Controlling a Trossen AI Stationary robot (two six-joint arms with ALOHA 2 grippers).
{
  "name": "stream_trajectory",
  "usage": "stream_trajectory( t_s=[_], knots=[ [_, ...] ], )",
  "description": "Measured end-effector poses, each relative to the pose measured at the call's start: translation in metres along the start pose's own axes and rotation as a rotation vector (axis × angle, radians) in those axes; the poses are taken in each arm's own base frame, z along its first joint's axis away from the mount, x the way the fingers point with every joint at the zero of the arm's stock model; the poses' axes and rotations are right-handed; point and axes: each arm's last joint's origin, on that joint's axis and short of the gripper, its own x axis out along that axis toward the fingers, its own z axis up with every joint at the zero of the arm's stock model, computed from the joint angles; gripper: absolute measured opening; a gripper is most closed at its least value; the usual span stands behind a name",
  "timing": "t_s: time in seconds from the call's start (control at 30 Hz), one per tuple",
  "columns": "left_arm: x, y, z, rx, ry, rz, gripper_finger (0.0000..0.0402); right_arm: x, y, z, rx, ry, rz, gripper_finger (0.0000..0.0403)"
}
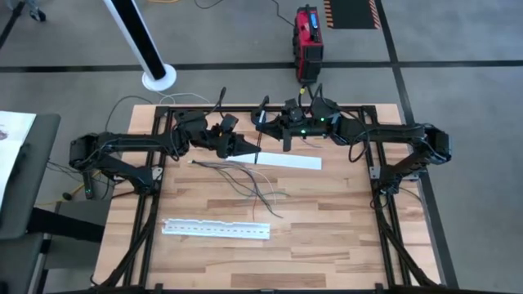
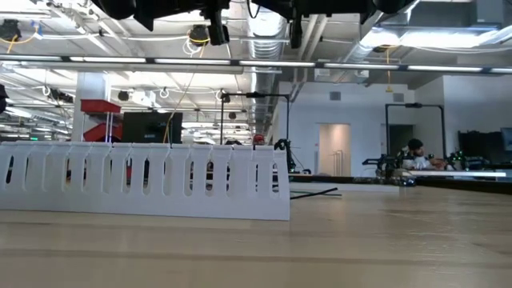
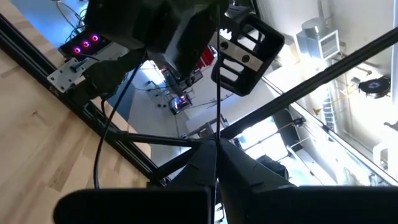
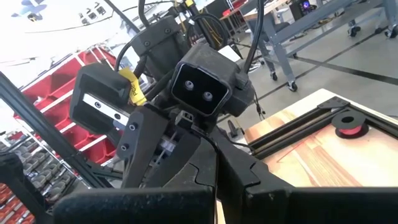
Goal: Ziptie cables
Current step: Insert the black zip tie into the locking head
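The cables [image 1: 249,181] lie as a loose straggly bunch on the wooden table [image 1: 327,237], touched by neither gripper. Both grippers meet above the table's far middle. My left gripper [image 1: 250,149] is shut on a thin black zip tie [image 1: 258,151], seen in its wrist view as a straight dark line [image 3: 218,93]. My right gripper [image 1: 265,122] stands just beyond it, also shut, at the tie's far part. In the right wrist view, my right gripper [image 4: 214,155] faces the left arm's wrist [image 4: 199,87]. My left gripper pinches the zip tie between its two fingers [image 3: 218,148]. The tie runs straight on from the fingertips toward the right gripper, clear of the table. My right gripper's shut fingers [image 4: 233,165] hide the place of contact. In the high view they lie across the tie's far part [image 1: 262,114].
One long white plain strip [image 1: 282,162] lies under the grippers, a perforated one near the table's front, filling the low view's left [image 2: 144,180]. A red spool [image 4: 348,122] sits at the black frame's corner. A person [image 2: 416,152] sits far behind the table.
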Motion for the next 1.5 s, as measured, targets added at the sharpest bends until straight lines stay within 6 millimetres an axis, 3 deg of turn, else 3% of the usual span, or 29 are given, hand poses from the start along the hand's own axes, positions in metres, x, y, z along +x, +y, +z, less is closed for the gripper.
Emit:
stream_trajectory(
  t_s=[0.23,1.5],
  knots=[
    [0.008,-0.009,0.008,0.100,0.049,0.054,0.0000,0.000,0.000,0.000,0.000,0.000,0.003,0.0000],
    [0.015,-0.016,0.003,0.111,0.008,0.035,0.0000,-0.001,-0.001,0.005,-0.001,-0.019,0.042,0.0000]
  ],
)
